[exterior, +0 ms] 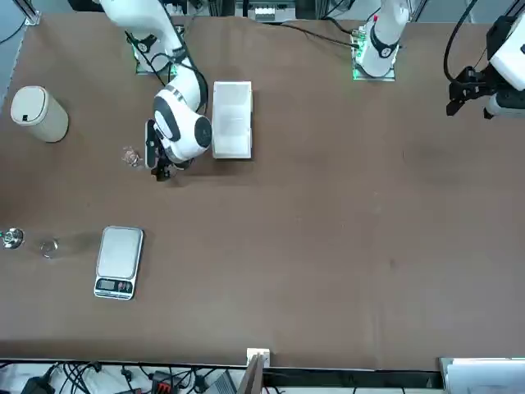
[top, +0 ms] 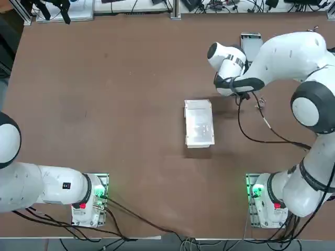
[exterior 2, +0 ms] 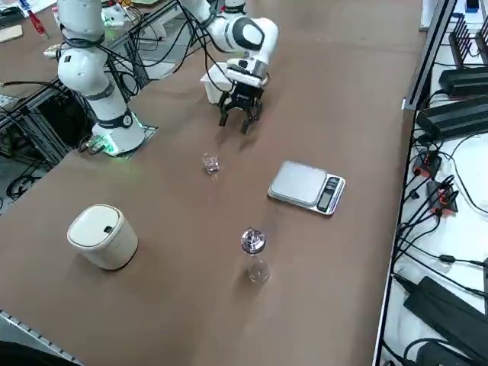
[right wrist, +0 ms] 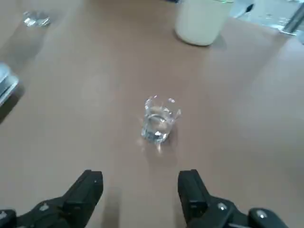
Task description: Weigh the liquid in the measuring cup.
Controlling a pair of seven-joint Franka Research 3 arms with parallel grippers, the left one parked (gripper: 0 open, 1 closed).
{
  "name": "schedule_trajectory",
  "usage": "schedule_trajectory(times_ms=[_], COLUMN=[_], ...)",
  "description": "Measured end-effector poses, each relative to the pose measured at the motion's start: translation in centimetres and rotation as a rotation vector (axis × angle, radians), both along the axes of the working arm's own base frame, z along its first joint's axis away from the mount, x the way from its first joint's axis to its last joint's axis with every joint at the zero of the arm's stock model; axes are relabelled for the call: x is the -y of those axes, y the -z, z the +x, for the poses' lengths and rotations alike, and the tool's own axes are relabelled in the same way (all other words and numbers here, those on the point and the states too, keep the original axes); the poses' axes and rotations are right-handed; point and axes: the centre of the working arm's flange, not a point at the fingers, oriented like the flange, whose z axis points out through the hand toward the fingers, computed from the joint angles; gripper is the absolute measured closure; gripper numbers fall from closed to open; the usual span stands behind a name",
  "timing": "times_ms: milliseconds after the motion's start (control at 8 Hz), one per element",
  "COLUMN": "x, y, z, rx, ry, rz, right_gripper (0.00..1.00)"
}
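On the robot's right side of the table [exterior 2: 328, 297], the small clear measuring cup [right wrist: 160, 118] stands upright, its open rim facing up and its facets glinting. The right gripper [right wrist: 141, 175] hangs above the tabletop near the cup, between it and the white rectangular tray [top: 199, 123]. Its jaws are apart, with nothing held between them, and neither touches the cup.

The tray rests to the left of the cup, with its long sides running from near to far. Farther from the robot's bases than the cup sits the flat silvery-grey scale [exterior: 120, 254], its bare weighing plate facing up and its display panel at the far end. The plate carries nothing.

Over to the right of the cup stands a white lidded bin [exterior 2: 104, 236]. Toward the far right, a round glinting object [exterior 2: 253, 241] and a small clear glass piece [exterior 2: 258, 271] are near each other, both to the right of the scale and well apart from the gripper.
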Motion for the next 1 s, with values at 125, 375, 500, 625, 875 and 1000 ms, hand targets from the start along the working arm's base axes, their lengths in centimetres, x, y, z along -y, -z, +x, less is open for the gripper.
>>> schedule_trajectory(times_ms=[125, 375, 500, 625, 875, 1000], x=[0.9, 2.6, 3.3, 3.7, 4.6, 5.1], y=[1.2, 3.9, 5.2, 6.3, 7.5, 7.8], z=[-0.1, -0.4, -0.5, -0.6, -0.7, -0.6], rx=[0.020, 0.061, 0.080, 0.093, 0.100, 0.097], ry=[0.041, 0.108, 0.123, 0.129, 0.139, 0.147], rz=[-0.046, -0.125, -0.161, -0.193, -0.230, -0.244], right_gripper=[0.03, 0.03, 0.03, 0.03, 0.03, 0.03])
